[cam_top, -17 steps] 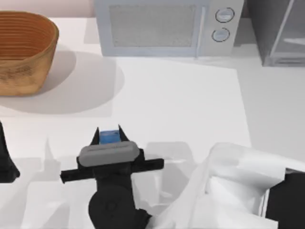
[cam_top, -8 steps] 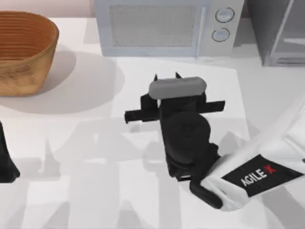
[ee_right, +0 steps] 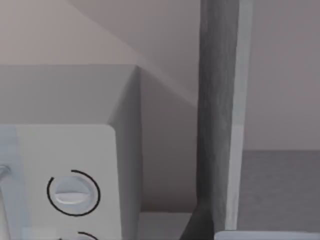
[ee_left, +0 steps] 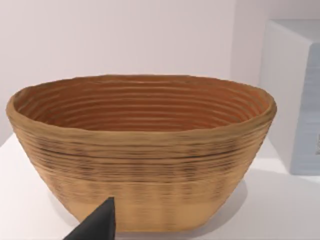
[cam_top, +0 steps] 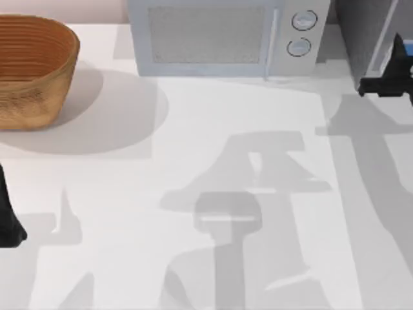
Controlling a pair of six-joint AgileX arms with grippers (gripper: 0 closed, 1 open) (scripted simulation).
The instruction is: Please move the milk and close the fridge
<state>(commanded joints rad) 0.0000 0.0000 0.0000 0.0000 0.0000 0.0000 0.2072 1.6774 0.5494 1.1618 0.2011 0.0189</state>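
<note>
Big white table (cam_top: 193, 155) w/ grey arm-shaped shadows across its middle and right part.

The fridge (cam_top: 356, 32) is the next biggest thing: dark grey box at the far right corner of the table, just beside the microwave (cam_top: 219, 39) on its right. In the R wrist view the fridge (ee_right: 215, 110) is a tall dark speckled strip w/ a thin lighter strip running down its edge. Can't tell from here if the door is shut.

Microwave is light grey, at the back in the middle, w/ two round dials on its right side. The R wrist cam looks at its corner (ee_right: 65, 150) and one dial (ee_right: 73, 192) from close up.

Basket (cam_top: 32, 71) is brown and woven, at the back left of the table, well apart from the fridge. The L wrist cam looks right into it (ee_left: 142, 150); nothing can be seen inside from that angle.

Right gripper (cam_top: 393, 79) is black, up at the far right edge, in front of the fridge. Can't tell its state.

Left gripper (cam_top: 8, 223) sits parked at the left edge of the table, near side. One dark tip (ee_left: 97, 225) pokes in below the basket. Can't tell its state either.
</note>
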